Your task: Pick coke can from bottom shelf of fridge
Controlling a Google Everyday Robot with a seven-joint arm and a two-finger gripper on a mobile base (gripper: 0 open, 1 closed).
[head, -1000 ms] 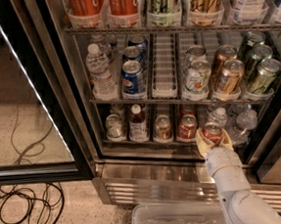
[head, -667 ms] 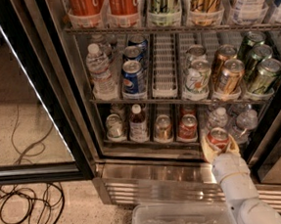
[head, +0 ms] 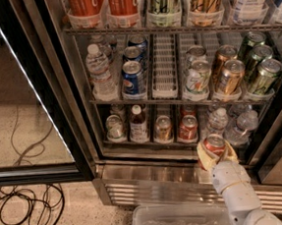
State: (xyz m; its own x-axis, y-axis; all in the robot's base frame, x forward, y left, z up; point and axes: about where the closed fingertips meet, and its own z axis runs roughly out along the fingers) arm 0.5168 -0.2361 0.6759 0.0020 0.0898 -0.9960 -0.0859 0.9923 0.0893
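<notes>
The fridge (head: 77,115) stands open, its black-framed glass door (head: 11,96) swung to the left. On the bottom shelf (head: 148,144) a red coke can (head: 187,128) sits in its lane with another red can behind it. My gripper (head: 216,153) is in front of the shelf's right end, above the ribbed steel base (head: 157,182). Its pale fingers (head: 204,154) are shut on another red coke can (head: 215,144), held just outside the shelf edge. My white arm (head: 237,195) rises from the lower right.
The bottom shelf also holds a copper-gold can (head: 163,128), a small dark bottle (head: 138,123), a silver can (head: 114,126) and water bottles (head: 241,125). A blue Pepsi can (head: 132,78) stands above. A clear plastic bin (head: 180,222) lies below. Black cables (head: 26,213) lie on the floor.
My gripper has moved back, pulling the red can out from the shelf front toward the camera. The other drinks have not moved.
</notes>
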